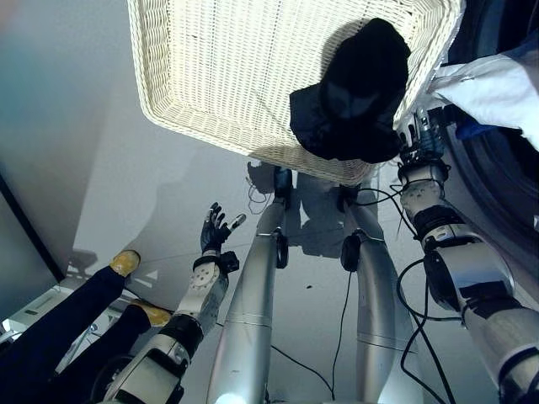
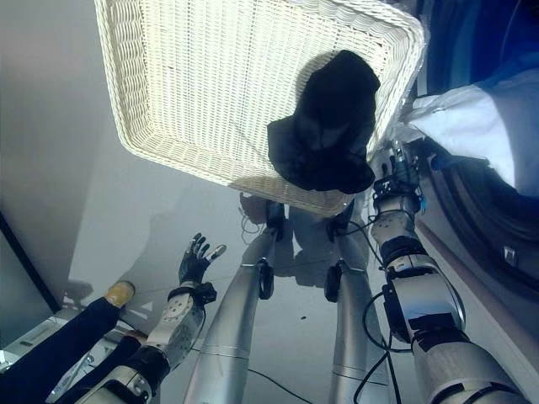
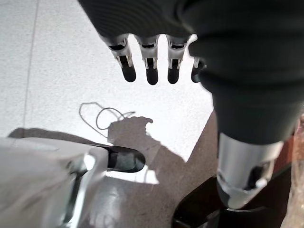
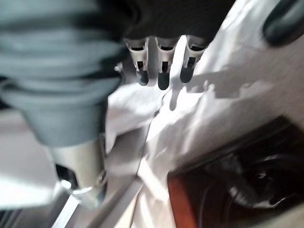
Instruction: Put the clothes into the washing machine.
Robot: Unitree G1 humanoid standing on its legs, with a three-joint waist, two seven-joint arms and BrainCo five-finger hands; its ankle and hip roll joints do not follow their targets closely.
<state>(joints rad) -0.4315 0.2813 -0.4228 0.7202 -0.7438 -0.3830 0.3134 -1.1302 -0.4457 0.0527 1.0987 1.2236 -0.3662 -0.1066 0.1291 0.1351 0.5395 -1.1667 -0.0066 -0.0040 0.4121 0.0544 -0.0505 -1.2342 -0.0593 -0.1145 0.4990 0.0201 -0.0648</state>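
Note:
A black garment (image 1: 358,93) lies bunched in the white wicker basket (image 1: 219,67), draped over its near right rim. A white cloth (image 1: 497,88) hangs out of the washing machine's dark opening (image 2: 493,219) at the right. My right hand (image 1: 418,139) is just beside the basket's right corner, at the lower edge of the white cloth. In the right wrist view its fingers (image 4: 161,71) reach out straight over the white cloth (image 4: 223,104) and hold nothing. My left hand (image 1: 215,229) hangs open over the floor at lower left, fingers (image 3: 152,71) spread.
A person's legs in dark trousers with yellow shoes (image 1: 125,263) stand at the lower left, close to my left arm. The basket sits raised above a pale grey floor (image 1: 101,168), right against the washing machine.

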